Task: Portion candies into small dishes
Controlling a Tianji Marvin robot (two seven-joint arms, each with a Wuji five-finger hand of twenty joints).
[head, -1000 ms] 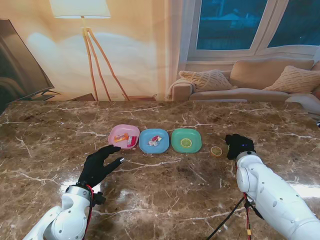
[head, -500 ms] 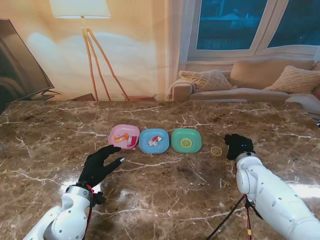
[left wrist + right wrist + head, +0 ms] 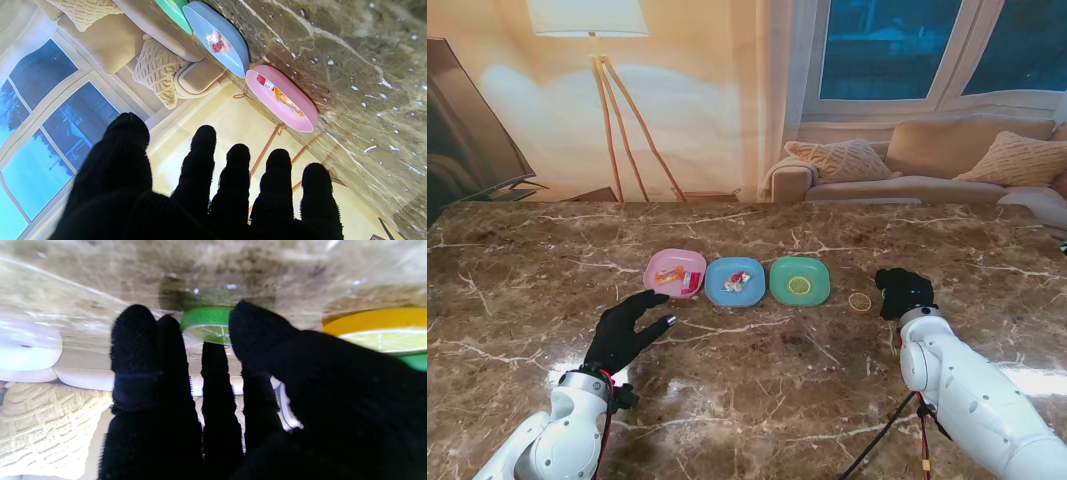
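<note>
Three small dishes stand in a row: a pink dish (image 3: 674,273) (image 3: 302,121) with wrapped candies, a blue dish (image 3: 734,282) (image 3: 238,61) with wrapped candies, and a green dish (image 3: 799,281) (image 3: 173,11) holding a lime-slice candy (image 3: 799,286). A yellow-rimmed slice candy (image 3: 859,302) (image 3: 383,330) lies on the table right of the green dish. My right hand (image 3: 905,292) (image 3: 217,406) rests beside it, thumb and index finger against either edge of a green-rimmed slice candy (image 3: 206,327) on the table. My left hand (image 3: 632,330) (image 3: 200,193) hovers open, nearer to me than the pink dish.
The marble table (image 3: 757,380) spreads wide around the dishes. A black cable and a red one run under my right arm. A sofa (image 3: 927,160) and floor lamp (image 3: 612,100) stand beyond the far edge.
My right hand has closed slightly in place. The left hand and the dishes have not moved.
</note>
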